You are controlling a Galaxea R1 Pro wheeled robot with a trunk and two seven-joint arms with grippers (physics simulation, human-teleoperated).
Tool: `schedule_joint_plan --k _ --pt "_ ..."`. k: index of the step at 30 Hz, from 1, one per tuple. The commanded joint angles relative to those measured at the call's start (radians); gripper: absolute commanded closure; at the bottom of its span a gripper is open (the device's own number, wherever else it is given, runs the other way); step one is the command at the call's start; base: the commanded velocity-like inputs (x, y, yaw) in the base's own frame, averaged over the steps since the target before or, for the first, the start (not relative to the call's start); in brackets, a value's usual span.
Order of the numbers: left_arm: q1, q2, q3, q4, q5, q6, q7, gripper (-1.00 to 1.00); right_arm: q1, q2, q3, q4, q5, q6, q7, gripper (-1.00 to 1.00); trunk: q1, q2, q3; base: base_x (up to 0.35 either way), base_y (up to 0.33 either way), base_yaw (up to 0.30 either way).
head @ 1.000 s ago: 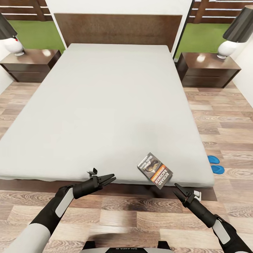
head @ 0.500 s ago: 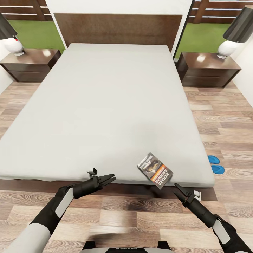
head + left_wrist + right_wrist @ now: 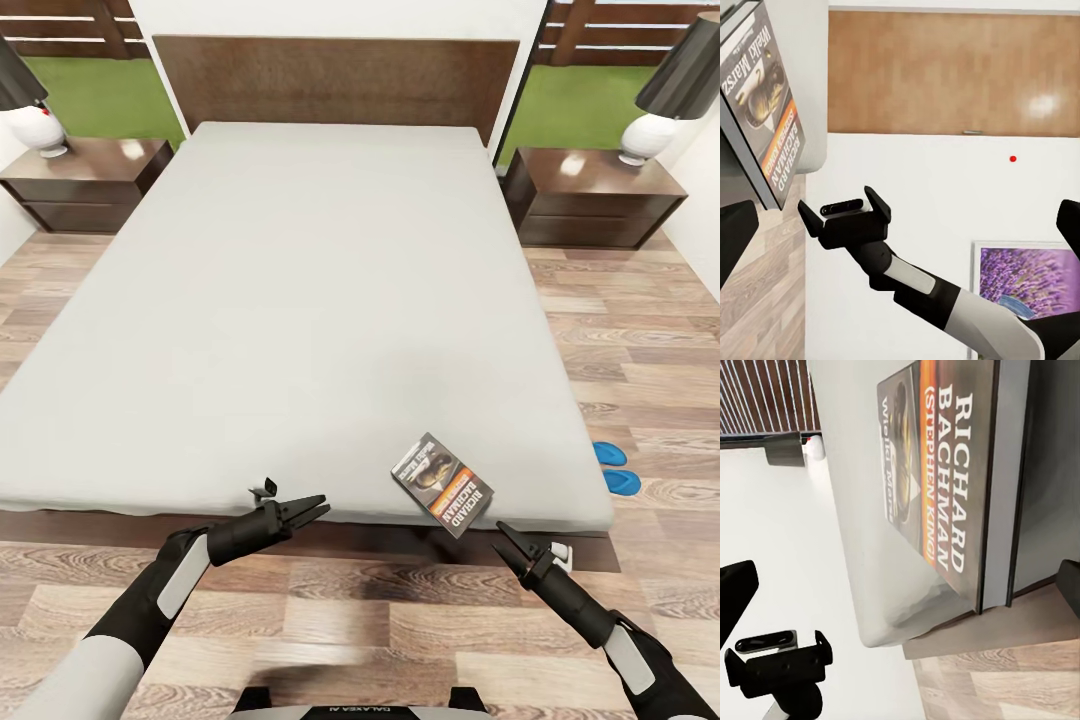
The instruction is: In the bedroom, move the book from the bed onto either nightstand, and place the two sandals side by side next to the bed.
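Nothing moved, book (image 3: 442, 484) at bed (image 3: 300, 300) foot edge, sandals (image 3: 613, 468) rt side

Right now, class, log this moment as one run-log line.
book: flat on bed, near foot edge | left gripper: open, empty | right gripper: open, empty | sandals: floor beside bed

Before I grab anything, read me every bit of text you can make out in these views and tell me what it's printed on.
"RICHARD BACHMAN": large white lettering on the book cover.
"(STEPHEN KING)": on the cover's orange band.
The title beside the cover picture reads "Wielki Marsz".
Letters on the robot's base: too small to read.
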Motion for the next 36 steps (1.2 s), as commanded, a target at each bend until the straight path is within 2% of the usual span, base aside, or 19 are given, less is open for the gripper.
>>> schedule_joint_plan --k 1,4,36 --pt "-0.001 0.001 -0.004 0.0 0.008 0.009 0.0 -1.0 0.0 0.0 -0.001 0.0 -0.003 0.009 0.002 -1.0 0.004 -0.007 -0.004 0.0 0.0 0.0" --pt "-0.001 0.001 -0.004 0.0 0.008 0.008 0.0 -1.0 0.0 0.0 -0.001 0.0 -0.003 0.009 0.002 -1.0 0.015 -0.028 -0.013 0.0 0.0 0.0" --pt "-0.001 0.001 -0.004 0.0 0.008 0.008 0.007 -1.0 0.0 -0.001 -0.001 0.0 -0.003 0.009 0.002 -1.0 0.015 -0.028 -0.013 -0.019 0.049 0.0"
